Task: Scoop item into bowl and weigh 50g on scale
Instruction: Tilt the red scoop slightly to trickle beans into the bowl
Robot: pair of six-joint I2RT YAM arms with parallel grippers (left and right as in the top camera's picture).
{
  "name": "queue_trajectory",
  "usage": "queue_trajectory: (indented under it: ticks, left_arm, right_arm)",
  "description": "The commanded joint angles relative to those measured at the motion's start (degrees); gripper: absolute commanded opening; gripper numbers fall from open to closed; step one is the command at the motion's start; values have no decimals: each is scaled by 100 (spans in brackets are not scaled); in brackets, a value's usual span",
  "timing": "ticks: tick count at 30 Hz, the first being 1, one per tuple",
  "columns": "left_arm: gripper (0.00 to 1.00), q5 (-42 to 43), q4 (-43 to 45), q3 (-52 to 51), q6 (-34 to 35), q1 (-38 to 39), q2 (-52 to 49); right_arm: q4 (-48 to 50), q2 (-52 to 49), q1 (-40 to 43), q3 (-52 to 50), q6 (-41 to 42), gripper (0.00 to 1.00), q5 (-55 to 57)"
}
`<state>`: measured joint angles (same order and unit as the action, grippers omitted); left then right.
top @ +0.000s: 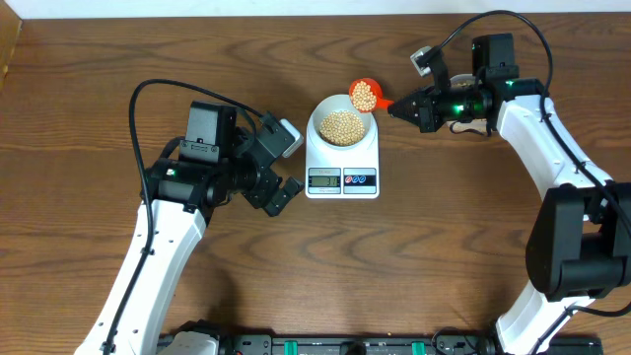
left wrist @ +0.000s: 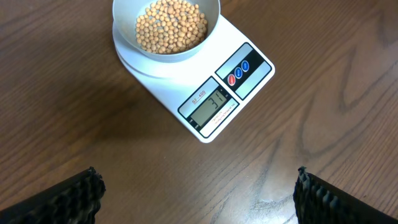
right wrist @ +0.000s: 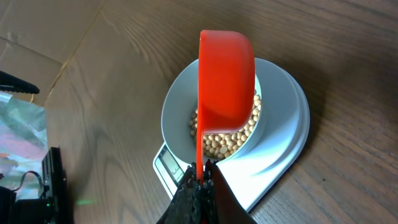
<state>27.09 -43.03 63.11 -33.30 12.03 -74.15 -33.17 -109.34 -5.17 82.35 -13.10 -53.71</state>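
The white scale [top: 342,168] stands mid-table with the pale bowl [top: 342,127] on it, partly filled with tan beans [top: 342,126]. The left wrist view shows the scale [left wrist: 233,84], the bowl [left wrist: 124,38], the beans [left wrist: 171,25] and the display reading about 31. My right gripper [top: 401,106] is shut on the handle of an orange scoop [top: 364,95] holding beans at the bowl's far right rim. In the right wrist view the gripper [right wrist: 200,182] holds the scoop [right wrist: 225,81] over the bowl [right wrist: 177,112]. My left gripper [top: 283,166] is open and empty, left of the scale.
The wooden table [top: 444,247] stretches around the scale. A cardboard sheet [right wrist: 43,25] and a crinkled bag [right wrist: 18,134] show at the left of the right wrist view. The left fingers [left wrist: 193,199] frame bare wood.
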Motion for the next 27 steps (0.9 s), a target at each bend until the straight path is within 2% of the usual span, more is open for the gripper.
queue_trajectory:
  ticks: [1, 27]
  left_arm:
    - [100, 52, 0, 125, -96, -24, -33]
    - [100, 55, 0, 125, -96, -24, -33]
  right_arm:
    - [-2, -50, -55, 31, -133, 1, -20]
    - [122, -50, -57, 31, -586, 1, -17]
